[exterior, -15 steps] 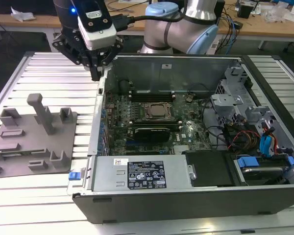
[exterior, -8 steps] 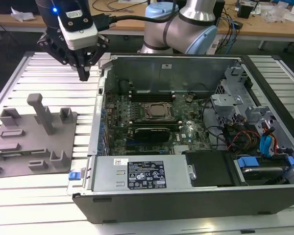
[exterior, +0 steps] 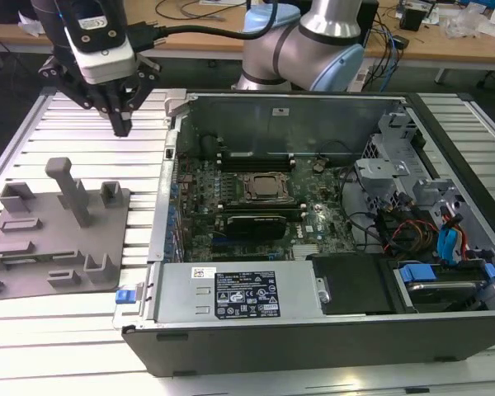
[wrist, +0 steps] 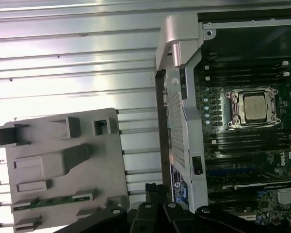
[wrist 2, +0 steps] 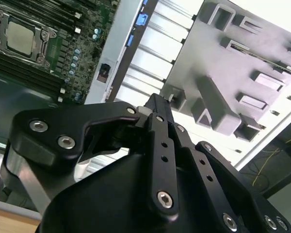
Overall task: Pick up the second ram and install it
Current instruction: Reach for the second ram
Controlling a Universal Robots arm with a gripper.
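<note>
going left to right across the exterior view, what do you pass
grey plastic tray with upright posts → square silver cpu socket on the green motherboard → blue plastic drive latch

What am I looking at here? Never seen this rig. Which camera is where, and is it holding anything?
It is a robot arm ending in a gripper. The exterior view sees the whole scene from off the arm. Both wrist views ride on the arm and look past its fingers. On the slatted table sit a grey tray and an open computer case. The second ram, a thin green stick, lies in the tray. The fingers are shut with nothing between them, and the gripper hangs over the table beside the case.
</note>
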